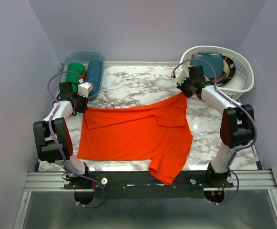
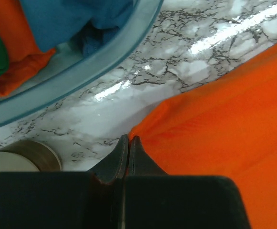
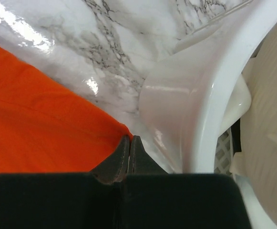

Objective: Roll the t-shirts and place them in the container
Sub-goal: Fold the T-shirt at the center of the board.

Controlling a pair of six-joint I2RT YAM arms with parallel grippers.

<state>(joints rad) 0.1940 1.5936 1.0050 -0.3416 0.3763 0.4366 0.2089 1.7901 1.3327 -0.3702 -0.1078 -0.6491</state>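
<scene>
A bright orange-red t-shirt (image 1: 133,133) lies spread across the marble table, one sleeve hanging over the near edge. My left gripper (image 1: 84,107) pinches its far left corner; in the left wrist view the gripper (image 2: 128,139) is shut on the cloth's tip, the orange t-shirt (image 2: 224,124) spreading away to the right. My right gripper (image 1: 185,92) holds the far right corner; in the right wrist view that gripper (image 3: 129,139) is shut on the edge of the orange t-shirt (image 3: 38,114).
A clear blue bin (image 1: 96,61) at the back left holds rolled green, blue and orange shirts (image 2: 62,19). A white laundry basket (image 1: 238,71) with other things stands at the back right, its wall (image 3: 195,109) close beside my right fingers.
</scene>
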